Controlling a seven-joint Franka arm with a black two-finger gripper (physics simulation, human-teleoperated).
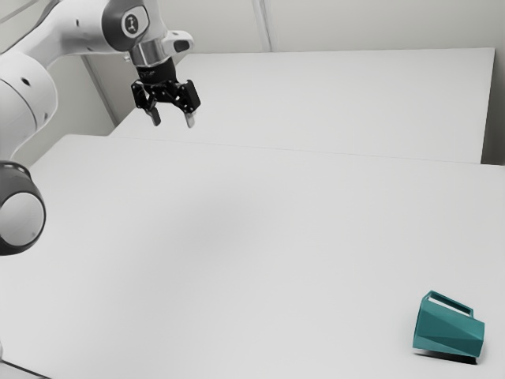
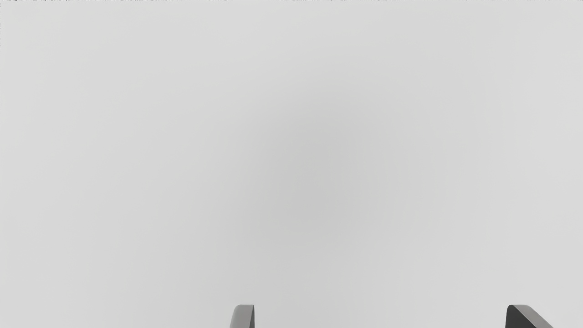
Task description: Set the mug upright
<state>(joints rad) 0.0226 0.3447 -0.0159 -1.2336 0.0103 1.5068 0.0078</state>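
Note:
My gripper (image 1: 172, 120) hangs high above the white table in the exterior view's upper left, its two fingers spread with nothing between them. In the wrist view the gripper (image 2: 380, 316) is open too, with bare table surface beneath it. A teal, faceted mug (image 1: 448, 329) lies on its side near the exterior view's lower right corner, its handle turned upward. A wide stretch of table separates it from my gripper.
The white tabletop (image 1: 237, 260) spans most of the exterior view. Behind it is another white surface (image 1: 316, 99), with pale walls (image 1: 379, 24) at the back.

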